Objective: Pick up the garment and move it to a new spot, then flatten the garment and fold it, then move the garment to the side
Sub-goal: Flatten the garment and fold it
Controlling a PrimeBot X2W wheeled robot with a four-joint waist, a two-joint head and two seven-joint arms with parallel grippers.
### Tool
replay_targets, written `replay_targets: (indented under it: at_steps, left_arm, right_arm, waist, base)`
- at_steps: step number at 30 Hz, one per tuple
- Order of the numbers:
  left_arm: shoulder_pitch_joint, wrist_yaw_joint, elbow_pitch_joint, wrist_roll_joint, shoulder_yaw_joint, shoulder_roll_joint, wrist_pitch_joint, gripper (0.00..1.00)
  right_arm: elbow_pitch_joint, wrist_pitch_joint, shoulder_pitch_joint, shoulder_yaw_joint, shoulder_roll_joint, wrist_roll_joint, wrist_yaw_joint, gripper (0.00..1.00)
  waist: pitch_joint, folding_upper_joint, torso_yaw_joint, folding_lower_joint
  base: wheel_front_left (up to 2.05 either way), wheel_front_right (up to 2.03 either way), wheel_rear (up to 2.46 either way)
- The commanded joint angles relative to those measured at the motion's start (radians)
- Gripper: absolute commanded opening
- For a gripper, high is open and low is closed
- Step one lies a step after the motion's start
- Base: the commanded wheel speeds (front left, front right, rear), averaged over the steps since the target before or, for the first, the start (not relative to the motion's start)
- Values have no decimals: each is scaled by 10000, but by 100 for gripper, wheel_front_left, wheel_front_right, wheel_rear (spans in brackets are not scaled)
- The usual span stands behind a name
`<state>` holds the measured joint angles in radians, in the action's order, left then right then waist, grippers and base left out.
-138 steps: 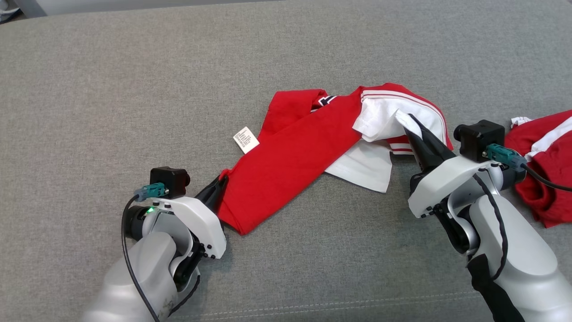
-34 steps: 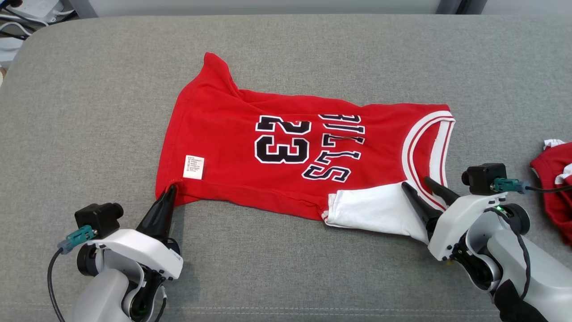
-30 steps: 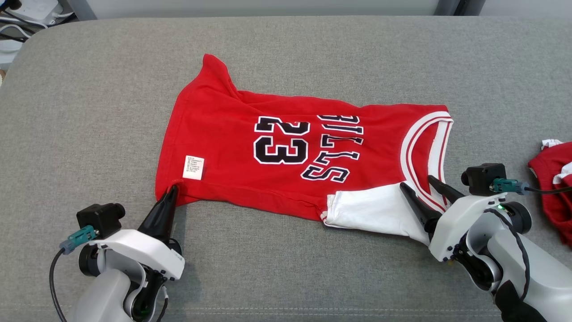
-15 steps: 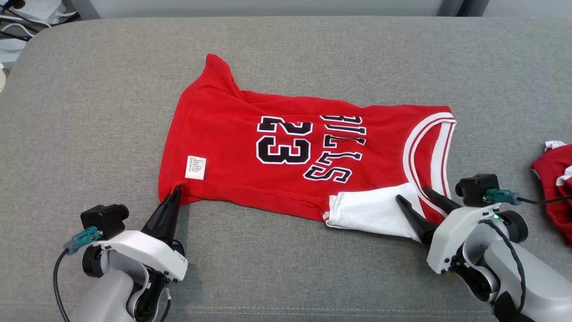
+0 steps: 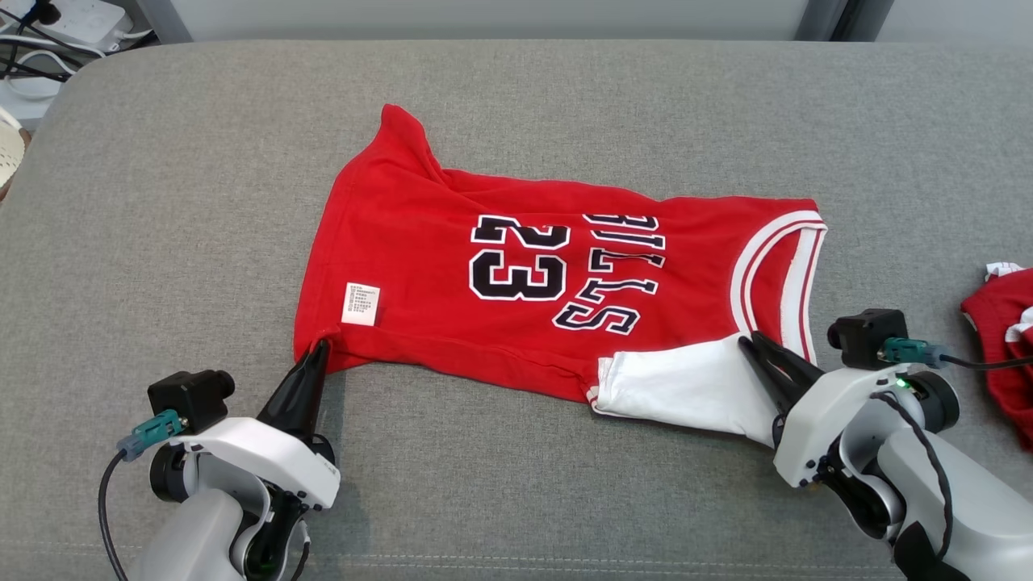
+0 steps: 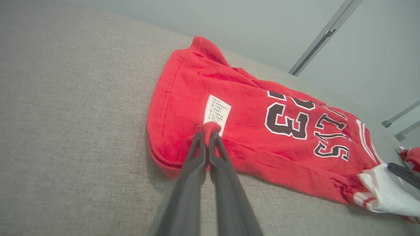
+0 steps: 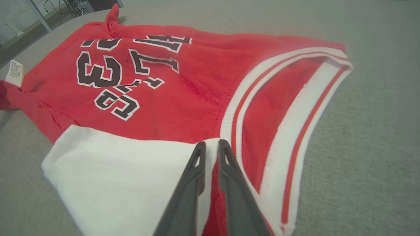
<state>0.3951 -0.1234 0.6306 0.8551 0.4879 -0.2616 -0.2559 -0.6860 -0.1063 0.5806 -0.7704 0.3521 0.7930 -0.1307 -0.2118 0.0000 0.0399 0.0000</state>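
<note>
The garment (image 5: 524,266) is a red jersey with black "23" lettering, a white sleeve and a white-striped collar, spread flat on the grey cushion (image 5: 161,202). My left gripper (image 5: 320,345) is shut on the jersey's near-left hem corner; the left wrist view shows its fingertips (image 6: 207,131) pinching a red fold beside the white care label (image 6: 217,111). At the near-right shoulder my right gripper (image 5: 749,340) is closing on the garment (image 7: 197,82), with white sleeve and red cloth between its fingers (image 7: 197,157).
A second red and white garment (image 5: 1005,339) lies at the cushion's right edge. Cables and a white power strip (image 5: 73,16) sit on the floor beyond the far-left corner. The left wrist view shows metal frame bars (image 6: 325,36) behind the cushion.
My right gripper's fingers have gone from spread to nearly shut on the jersey's shoulder. Since several seconds ago the bunched jersey has been spread out flat. The camera has shifted slightly.
</note>
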Motion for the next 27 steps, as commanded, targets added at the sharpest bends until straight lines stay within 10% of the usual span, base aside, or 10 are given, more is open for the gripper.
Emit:
replay_targets:
  at_steps: [1, 3, 11, 14, 19, 27]
  left_arm:
    - [178, -73, -134, 12, -314, -240, -59, 0]
    - [168, -73, -119, -6, -309, -228, -59, 0]
    - [147, -73, -78, -56, -265, -163, -59, 0]
    - [165, -73, -83, -48, -237, -139, -59, 0]
    - [206, -73, -82, -32, -182, -130, -59, 0]
    - [255, -73, -61, 37, -115, -133, -59, 0]
  right_arm:
    - [238, -221, -130, 56, 132, -96, 0, 15]
    - [283, -281, -140, 153, 175, -71, 0, 0]
    - [529, -157, -203, 232, 303, -149, 0, 4]
    - [623, -48, -255, 97, 212, -245, 0, 100]
    - [501, 210, -245, -89, 42, -469, 0, 97]
    - [204, 507, -213, -76, -51, -714, 0, 39]
  waist:
    - [35, 0, -6, 0]
    - [77, 0, -14, 0]
    - [130, 0, -55, 0]
    - [69, 0, -41, 0]
    - [-31, 0, 13, 0]
    - [-90, 0, 93, 0]
  base:
    - [0, 0, 0]
    - [0, 0, 0]
    - [0, 0, 0]
    - [0, 0, 0]
    - [0, 0, 0]
    - [0, 0, 0]
